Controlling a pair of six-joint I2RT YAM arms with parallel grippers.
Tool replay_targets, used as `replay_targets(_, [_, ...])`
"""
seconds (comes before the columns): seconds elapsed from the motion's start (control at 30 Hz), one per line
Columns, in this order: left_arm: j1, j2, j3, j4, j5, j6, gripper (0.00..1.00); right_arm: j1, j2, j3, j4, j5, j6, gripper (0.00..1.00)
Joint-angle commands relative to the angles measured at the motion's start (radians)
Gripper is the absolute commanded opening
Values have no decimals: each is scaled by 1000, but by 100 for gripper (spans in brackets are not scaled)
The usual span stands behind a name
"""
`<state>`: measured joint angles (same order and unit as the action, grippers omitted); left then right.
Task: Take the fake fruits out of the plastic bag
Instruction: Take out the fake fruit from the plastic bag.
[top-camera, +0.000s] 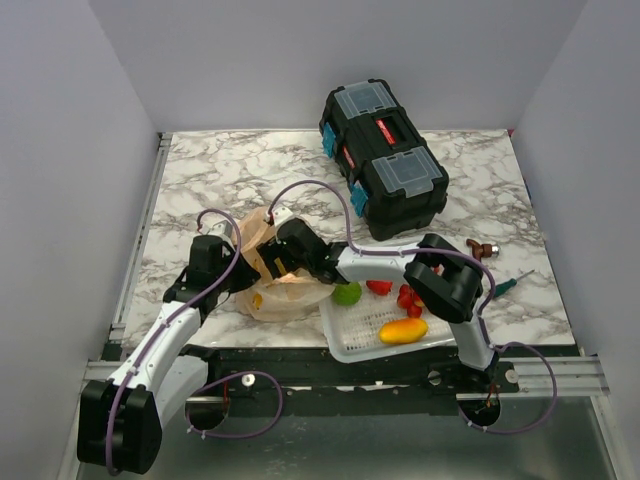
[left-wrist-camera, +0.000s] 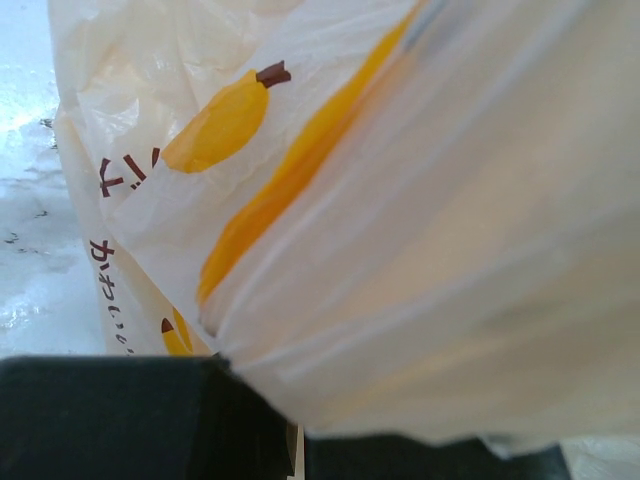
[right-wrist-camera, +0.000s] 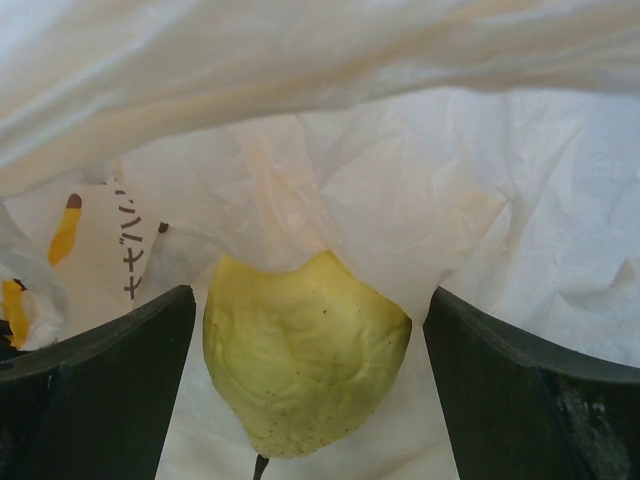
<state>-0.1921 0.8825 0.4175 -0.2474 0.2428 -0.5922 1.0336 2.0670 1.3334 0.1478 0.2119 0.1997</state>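
Note:
The peach-tan plastic bag lies crumpled on the marble table, left of the basket. My left gripper is shut on the bag's left side; the bag fills the left wrist view above the dark fingers. My right gripper reaches inside the bag and is open. In the right wrist view the yellow lemon-like fruit sits between its fingers, with a gap on each side and bag film draped over its top. Red fruits lie in the basket.
A white mesh basket at the table's near edge holds a green lime-like ball, a red piece and an orange mango-like fruit. A black toolbox stands at the back. A screwdriver lies to the right.

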Motion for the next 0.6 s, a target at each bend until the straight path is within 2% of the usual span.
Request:
replay_targets(0.0, [-6,-7,-12,30,-25,-2,0,10,-33,52,-132,-3,-67,96])
replay_targets(0.13, [-6,-6,6,17,-27,1,0,22,-21,70,-186,39,-79,93])
replay_targets(0.2, [-6,-5,14,13,-29,10,0,23,-21,77,-189,38,-76,82])
replay_targets(0.3, [-6,-6,24,4,-40,15,0,26,-16,118,-223,25,-74,57])
replay_targets(0.57, [-6,-13,53,-9,-10,-1,0,31,-110,131,-231,44,-22,29])
